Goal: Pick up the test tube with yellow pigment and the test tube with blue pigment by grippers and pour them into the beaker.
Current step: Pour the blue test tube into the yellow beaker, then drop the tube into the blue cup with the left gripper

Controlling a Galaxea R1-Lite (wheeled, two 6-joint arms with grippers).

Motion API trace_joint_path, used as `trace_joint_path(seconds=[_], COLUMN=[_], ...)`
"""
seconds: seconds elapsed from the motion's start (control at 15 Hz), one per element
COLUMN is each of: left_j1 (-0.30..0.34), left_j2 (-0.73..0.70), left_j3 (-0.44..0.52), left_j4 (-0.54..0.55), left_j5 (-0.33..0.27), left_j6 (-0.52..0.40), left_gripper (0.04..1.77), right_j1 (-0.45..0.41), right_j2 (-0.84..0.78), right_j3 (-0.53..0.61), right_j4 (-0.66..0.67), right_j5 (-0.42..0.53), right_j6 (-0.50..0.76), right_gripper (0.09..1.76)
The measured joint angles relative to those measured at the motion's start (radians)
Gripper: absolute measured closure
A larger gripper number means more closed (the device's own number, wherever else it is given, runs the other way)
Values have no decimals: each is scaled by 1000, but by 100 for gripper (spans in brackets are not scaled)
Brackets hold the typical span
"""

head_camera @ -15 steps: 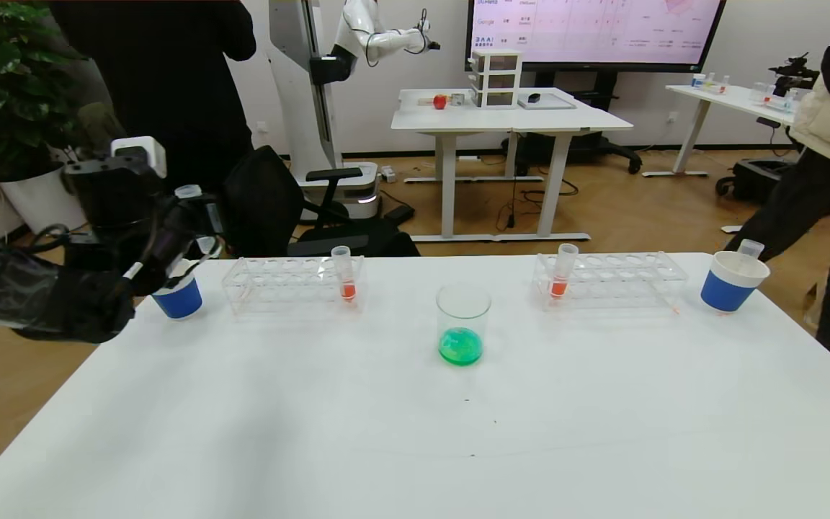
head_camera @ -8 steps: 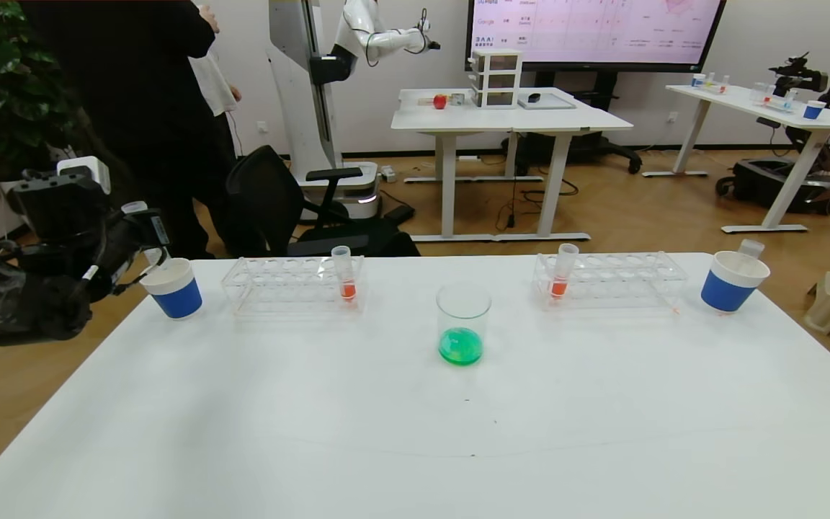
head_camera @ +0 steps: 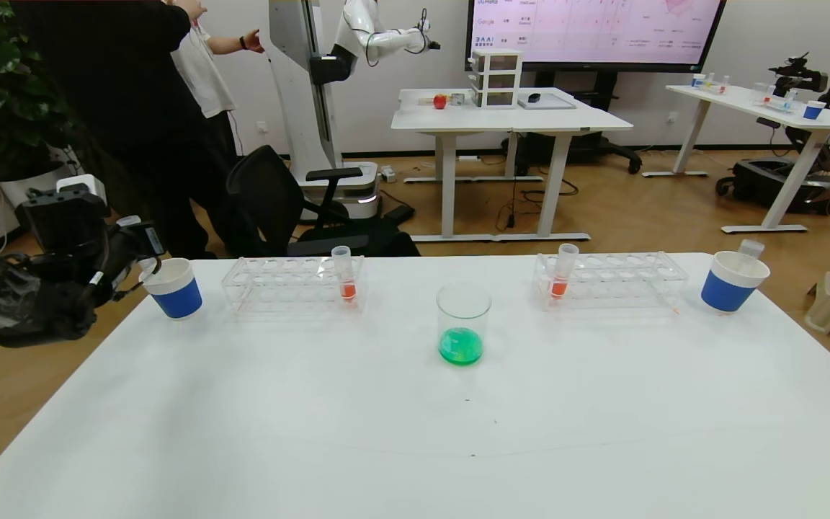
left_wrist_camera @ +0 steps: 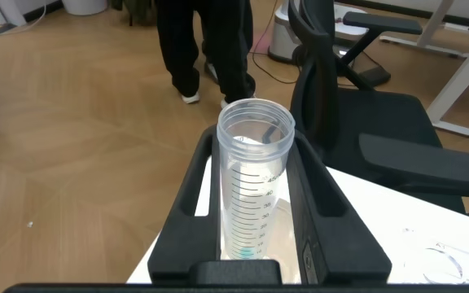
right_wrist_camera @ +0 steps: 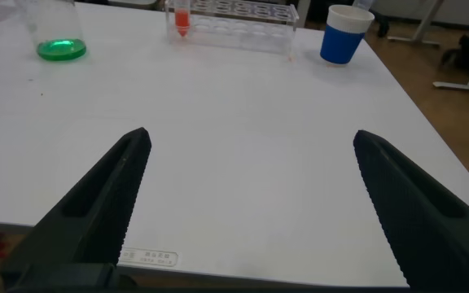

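Right claw: fingers spread wide, nothing between them; it hovers over the near right part of the white surface; not visible in the head view.
Beaker: upright at the middle of the surface, green liquid pooled at its bottom; also visible far off in the right wrist view.
Left claw: at the far left edge of the surface, just beside the left paper cup; fingers closed on a clear graduated test tube, held upright, with only a faint blue-green trace at its base.
Left rack: clear, beyond the beaker to the left, holding one tube with orange liquid.
Right rack: clear, beyond the beaker to the right, holding one tube with orange liquid.
Right paper cup: blue and white, at the far right of the surface, with an emptied clear tube standing in it.
Which pigment each emptied tube held: cannot tell.
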Motion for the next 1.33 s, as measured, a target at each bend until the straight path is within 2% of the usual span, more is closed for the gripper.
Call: trace_joint_path(seconds=[0.2, 0.47, 0.67, 0.93, 1.0, 1.07, 1.13, 1.2, 1.27, 1.33], left_j1=[-11, -34, -37, -39, -39, -39, -39, -41, -42, -43], left_j2=[13, 29, 43, 50, 50, 49, 47, 45, 44, 42], left_j3=[12, 83, 99, 106, 108, 110, 111, 111, 111, 111], left_j4=[-1, -10, -80, -89, -90, -89, -88, -89, -90, -90], left_j5=[0, 3, 5, 4, 3, 3, 4, 4, 5, 5], left_j6=[-6, 1, 5, 5, 6, 8, 10, 10, 11, 13], left_gripper=[130, 130, 130, 129, 118, 92, 51, 23, 7, 6], right_j1=[0, 0, 0, 0, 0, 0, 0, 0, 0, 0], right_j2=[0, 0, 0, 0, 0, 0, 0, 0, 0, 0], right_j3=[0, 0, 0, 0, 0, 0, 0, 0, 0, 0], right_j4=[0, 0, 0, 0, 1, 0, 0, 0, 0, 0], right_j5=[0, 0, 0, 0, 0, 0, 0, 0, 0, 0], right_j6=[0, 0, 0, 0, 0, 0, 0, 0, 0, 0], right_gripper=[11, 11, 11, 11, 11, 11, 11, 11, 11, 11])
